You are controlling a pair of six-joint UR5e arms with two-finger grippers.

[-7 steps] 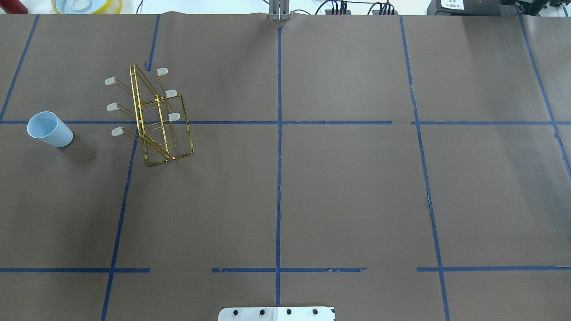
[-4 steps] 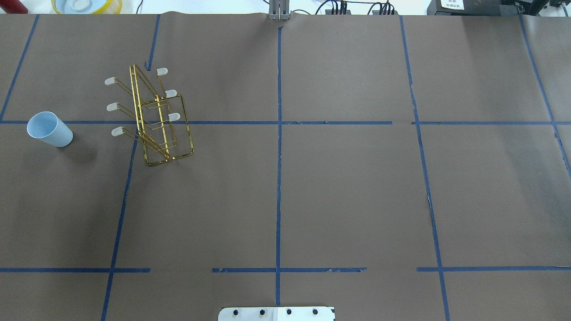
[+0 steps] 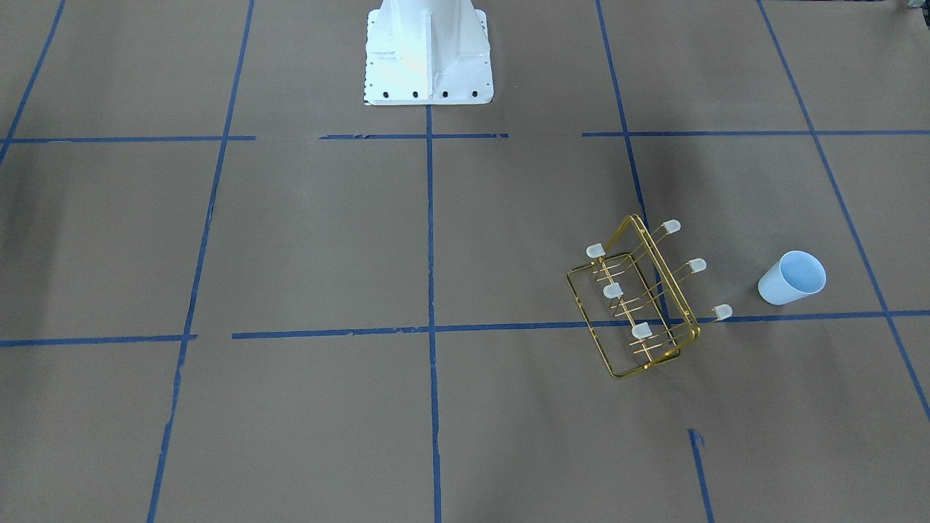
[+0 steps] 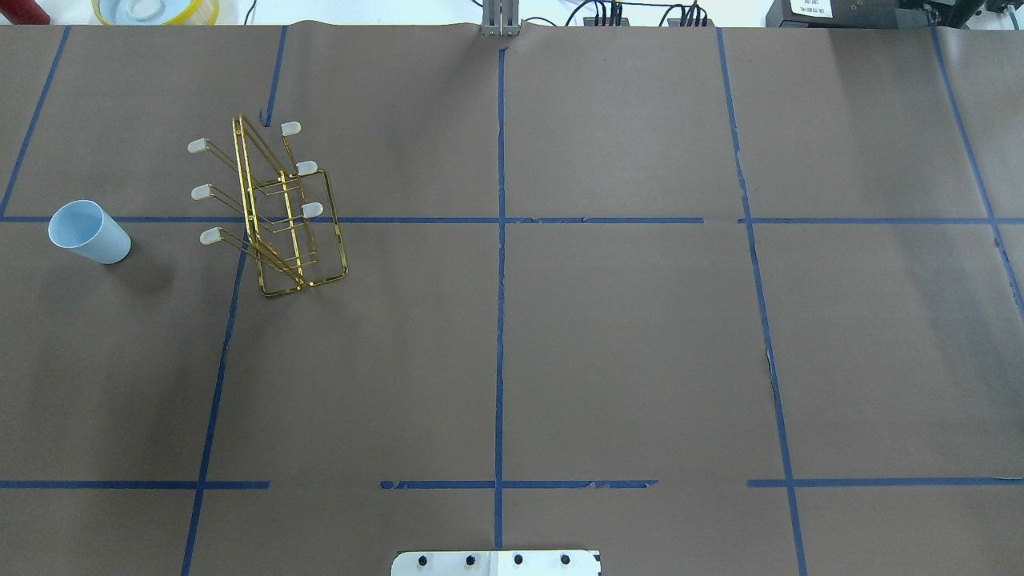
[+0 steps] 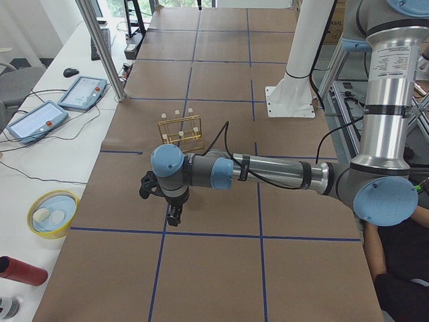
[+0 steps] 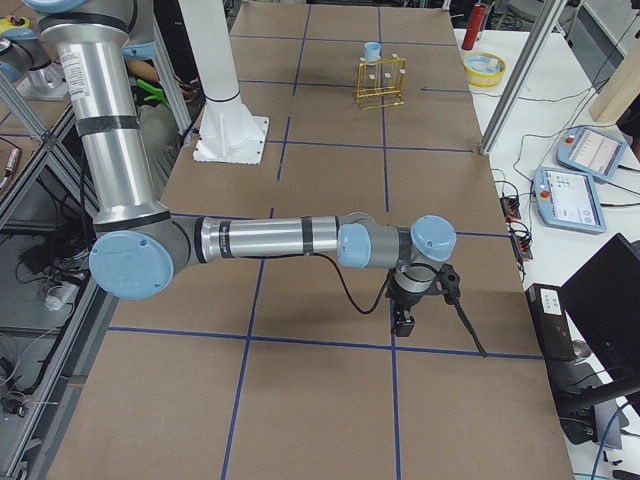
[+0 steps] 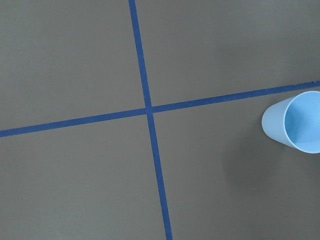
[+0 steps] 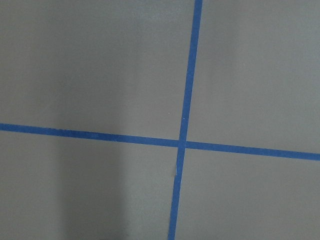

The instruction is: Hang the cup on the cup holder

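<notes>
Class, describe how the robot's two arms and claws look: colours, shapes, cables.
Both the left arm and right arm are silver tubes with grey joints and light-blue round caps. The left claw and right claw are black; a black cable loops by each forearm.

Cup (image 4: 90, 234): smooth matt plastic. Cup holder (image 4: 250, 208): glossy gold wire. Tbl cover (image 4: 624, 344): matt brown paper.

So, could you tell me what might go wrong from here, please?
1. The cup stands mouth up, apart from the cup holder; smooth and tapered, it may slip or topple when gripped.
2. The thin wire cup holder looks unfastened; pressing the cup onto a capped prong could shove or tip it.
</notes>
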